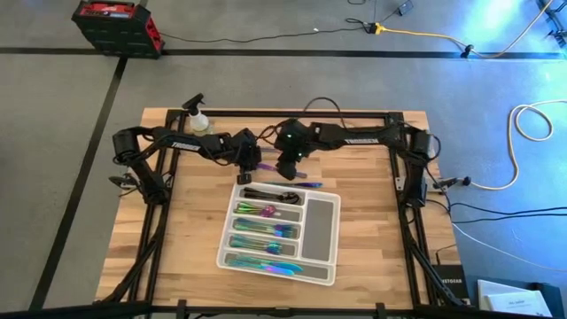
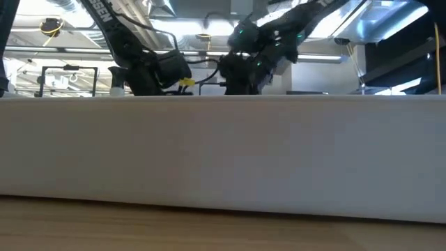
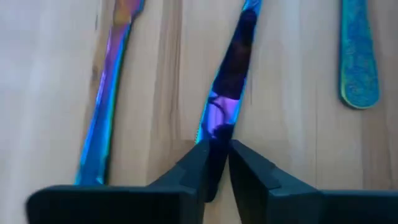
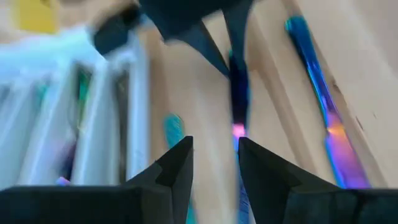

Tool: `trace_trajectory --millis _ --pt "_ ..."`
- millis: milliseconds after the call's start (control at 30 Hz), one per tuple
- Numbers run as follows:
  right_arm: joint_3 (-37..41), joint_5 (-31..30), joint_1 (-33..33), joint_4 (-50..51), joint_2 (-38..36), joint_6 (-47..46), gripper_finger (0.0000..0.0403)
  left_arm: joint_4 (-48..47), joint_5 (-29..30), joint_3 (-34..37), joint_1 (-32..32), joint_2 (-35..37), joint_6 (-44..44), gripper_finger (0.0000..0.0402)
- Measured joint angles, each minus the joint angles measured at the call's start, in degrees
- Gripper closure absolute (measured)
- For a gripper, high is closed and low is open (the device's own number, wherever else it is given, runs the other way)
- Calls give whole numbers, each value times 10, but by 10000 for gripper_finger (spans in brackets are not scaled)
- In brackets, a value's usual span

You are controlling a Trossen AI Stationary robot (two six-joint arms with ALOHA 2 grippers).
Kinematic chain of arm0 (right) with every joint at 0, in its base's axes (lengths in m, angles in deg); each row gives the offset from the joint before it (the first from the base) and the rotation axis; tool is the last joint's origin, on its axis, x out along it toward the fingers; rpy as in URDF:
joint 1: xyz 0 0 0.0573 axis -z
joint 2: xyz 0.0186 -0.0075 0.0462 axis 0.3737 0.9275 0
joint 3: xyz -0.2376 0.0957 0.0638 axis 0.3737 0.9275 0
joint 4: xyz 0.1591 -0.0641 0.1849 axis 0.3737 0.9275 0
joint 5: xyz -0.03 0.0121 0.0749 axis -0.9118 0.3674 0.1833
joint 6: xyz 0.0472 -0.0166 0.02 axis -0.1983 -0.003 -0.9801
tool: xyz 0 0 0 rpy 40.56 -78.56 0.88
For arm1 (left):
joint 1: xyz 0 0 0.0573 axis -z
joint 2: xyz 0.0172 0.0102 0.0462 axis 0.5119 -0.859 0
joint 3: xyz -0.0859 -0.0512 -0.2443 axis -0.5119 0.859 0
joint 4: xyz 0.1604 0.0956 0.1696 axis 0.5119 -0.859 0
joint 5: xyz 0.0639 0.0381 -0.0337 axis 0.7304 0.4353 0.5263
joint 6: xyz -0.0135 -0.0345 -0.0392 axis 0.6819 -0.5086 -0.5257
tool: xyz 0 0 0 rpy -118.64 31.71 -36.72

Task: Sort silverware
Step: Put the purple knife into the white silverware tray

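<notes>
My left hand (image 3: 216,167) is down on the pale wooden tabletop (image 1: 177,257), its two dark fingers (image 3: 186,174) clamped on a slim iridescent purple-blue metal knife (image 3: 230,74) that lies flat on the wood just beyond the white-grey compartment tray (image 1: 323,221). Another rainbow-coloured piece (image 3: 109,99) lies beside it, and a teal handle end (image 3: 359,56) on its other side. My right hand (image 4: 214,165) hovers just over the same knife from the opposite end, fingers apart and holding nothing. Most of the iridescent silverware (image 1: 266,239) already sits in the tray's compartments. A white spray bottle (image 1: 198,119) stands near the tabletop's far edge.
</notes>
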Motion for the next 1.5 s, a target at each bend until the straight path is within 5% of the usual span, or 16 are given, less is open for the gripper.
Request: trace_trajectory --millis 133,533,733,867,1267,1500 --pt "77 -9 1 -97 -42 -32 292 -7 -42 0 -2 1 10 397" --pt "242 -35 0 -290 -51 -139 292 42 -61 0 -3 17 -19 402" --pt "255 -77 -23 -315 -50 -56 292 53 -80 0 -8 16 -19 401" --pt "256 -50 -24 -304 -49 -30 289 51 -88 0 -15 7 -31 401" --pt "291 -67 -21 -335 -55 13 167 55 -105 0 -19 -6 -47 401" --pt "368 -77 -17 -422 -55 19 166 52 -105 0 -16 -33 -65 401"
